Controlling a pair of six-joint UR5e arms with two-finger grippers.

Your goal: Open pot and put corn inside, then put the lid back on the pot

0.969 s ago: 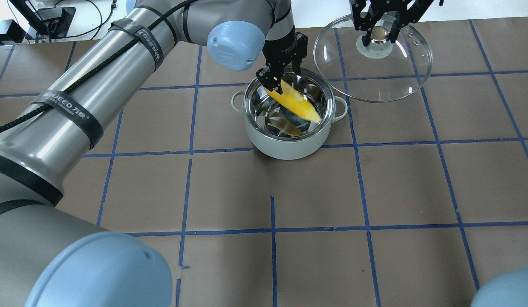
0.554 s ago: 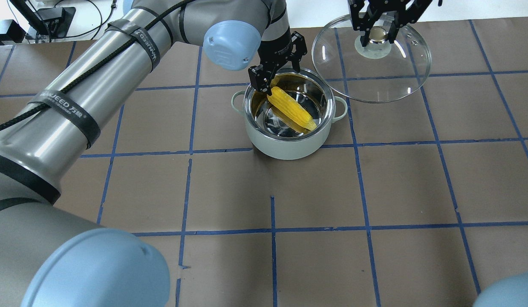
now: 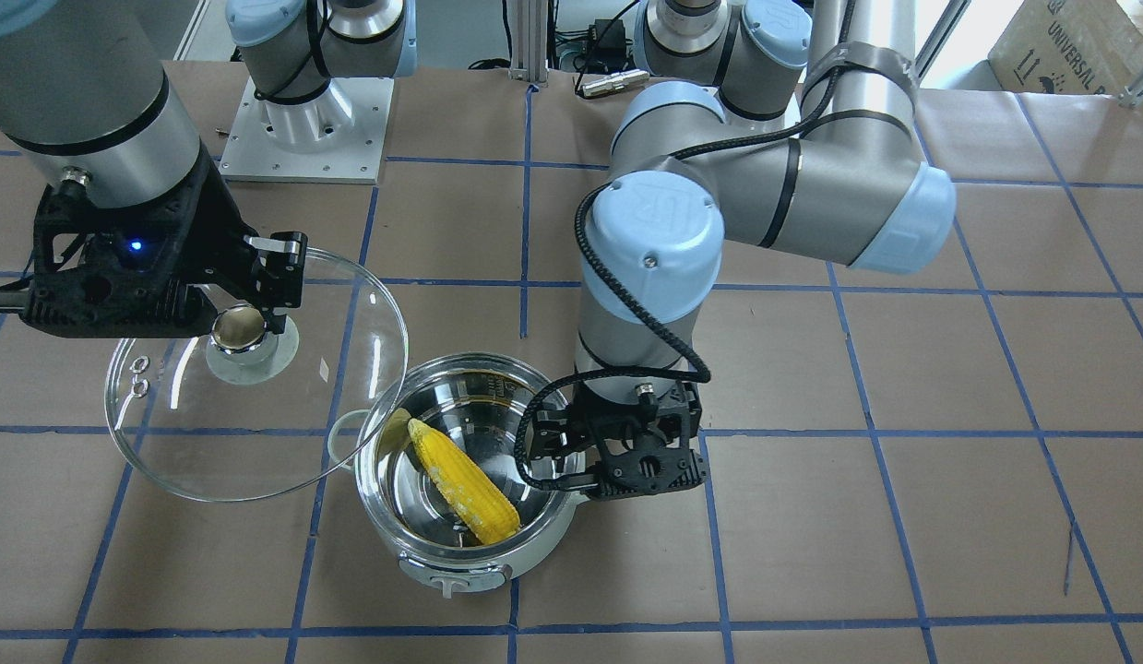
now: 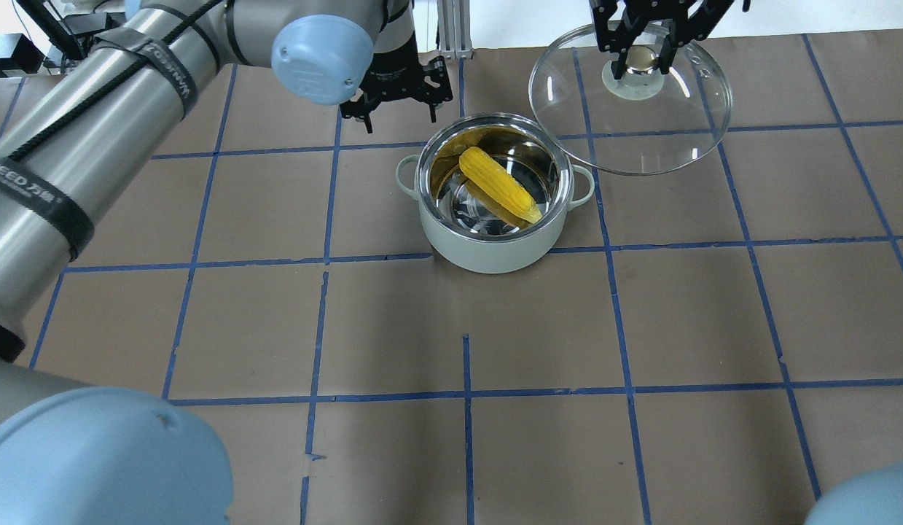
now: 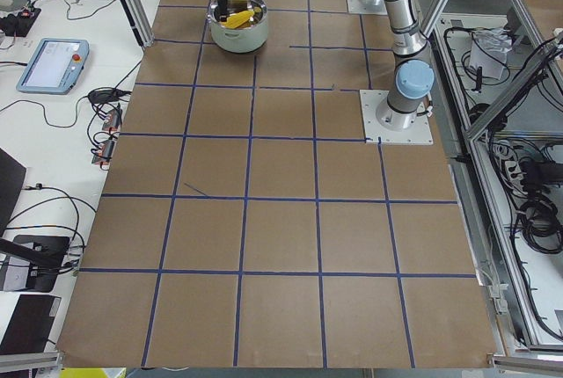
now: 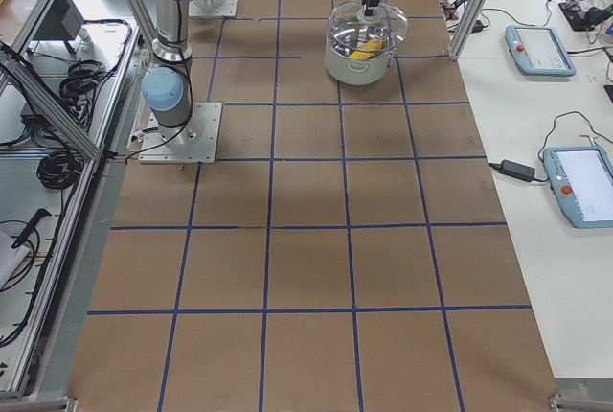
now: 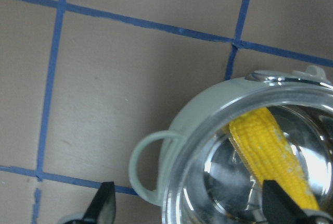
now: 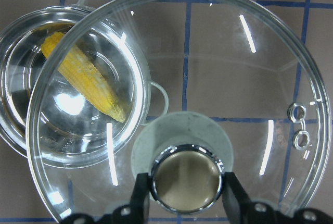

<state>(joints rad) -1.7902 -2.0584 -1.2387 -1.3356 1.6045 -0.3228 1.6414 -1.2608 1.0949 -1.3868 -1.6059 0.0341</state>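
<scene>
The corn (image 4: 498, 186) lies slantwise inside the open pot (image 4: 487, 251); the left gripper (image 4: 399, 120) hangs open, empty, just far-left of it; the right gripper (image 4: 642, 69) grips the lid (image 4: 640, 138) by its knob (image 8: 186, 178), far-right — lidding likely comes next, calling for level centring over the pot.

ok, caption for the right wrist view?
Right hand grips the knob of the lid, partly over the open pot holding the corn.

A robotics lab: grid-taped table (image 4: 538, 321), aluminium framing (image 6: 48, 103), teach pendants (image 6: 539, 48).
</scene>
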